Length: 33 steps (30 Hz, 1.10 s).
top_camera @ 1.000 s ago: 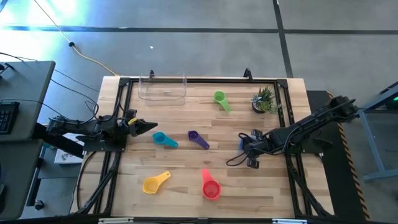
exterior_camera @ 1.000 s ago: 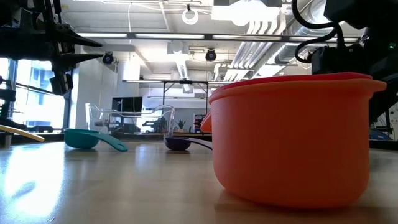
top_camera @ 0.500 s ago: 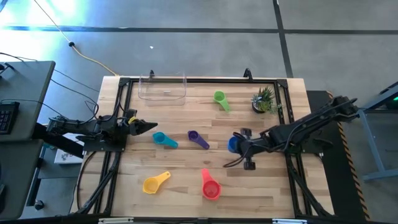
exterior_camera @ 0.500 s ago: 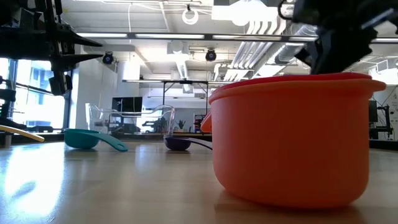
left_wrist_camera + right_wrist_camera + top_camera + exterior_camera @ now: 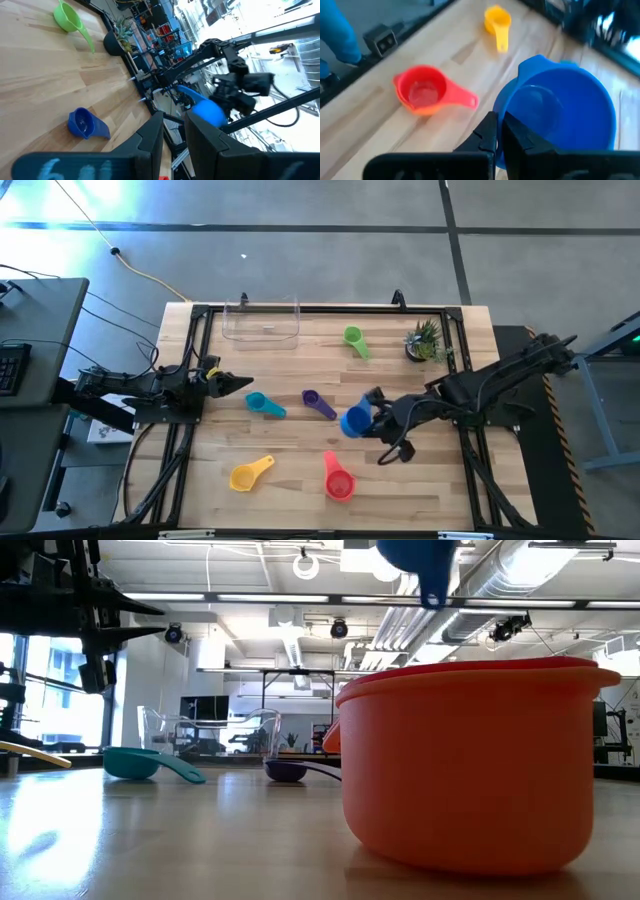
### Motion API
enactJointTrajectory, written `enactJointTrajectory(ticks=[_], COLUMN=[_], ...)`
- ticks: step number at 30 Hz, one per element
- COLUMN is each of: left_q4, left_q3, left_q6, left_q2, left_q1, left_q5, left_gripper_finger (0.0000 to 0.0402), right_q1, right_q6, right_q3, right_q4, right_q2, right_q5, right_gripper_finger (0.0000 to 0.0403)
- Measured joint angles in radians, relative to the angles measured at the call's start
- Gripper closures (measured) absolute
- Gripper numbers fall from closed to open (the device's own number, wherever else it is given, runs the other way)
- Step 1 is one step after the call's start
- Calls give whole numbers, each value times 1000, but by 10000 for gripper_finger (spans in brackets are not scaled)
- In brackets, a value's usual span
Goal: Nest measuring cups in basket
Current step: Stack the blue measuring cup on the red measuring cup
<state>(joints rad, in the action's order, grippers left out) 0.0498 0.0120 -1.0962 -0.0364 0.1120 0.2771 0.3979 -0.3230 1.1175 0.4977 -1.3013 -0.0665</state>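
The blue cup point(image 5: 355, 421) hangs over the table's middle, pinched by its rim in the right gripper point(image 5: 377, 417). The basket point(image 5: 262, 321) lies away toward the far left corner, diagonally from it. The left gripper point(image 5: 232, 384) waits, parted and empty, at the left edge.

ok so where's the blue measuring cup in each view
High: blue measuring cup mid-table, at the right fingers, right of the purple cup.
Low: top edge, lifted.
Left wrist: in the air, centre-right.
Right wrist: large, lower right.
Shared landmark: red cup.
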Motion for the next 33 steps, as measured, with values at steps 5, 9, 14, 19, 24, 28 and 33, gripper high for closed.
enactJointTrajectory(ticks=[5,9,14,19,24,28,33], left_q4=[0,0,0,0,0,0,0], left_q3=[0,0,0,0,0,0,0], left_q6=[0,0,0,0,1,22,24], left_q2=[0,0,0,0,0,0,0], left_q1=[0,0,0,0,0,0,0], left_q5=[4,5,6,-2,-3,-4,-2], left_gripper_finger=[330,330,330,330,330,330,330], right_q1=[17,33,50,79,114,145,160], right_q6=[-128,-207,-262,-310,-380,-514,-533], right_q3=[102,185,265,312,351,377,398], right_q4=[6,69,176,209,219,221,233], right_q2=[-70,-152,-252,-340,-413,-469,-526], right_q5=[48,86,104,102,100,56,47], right_gripper_finger=[402,402,402,400,399,399,398])
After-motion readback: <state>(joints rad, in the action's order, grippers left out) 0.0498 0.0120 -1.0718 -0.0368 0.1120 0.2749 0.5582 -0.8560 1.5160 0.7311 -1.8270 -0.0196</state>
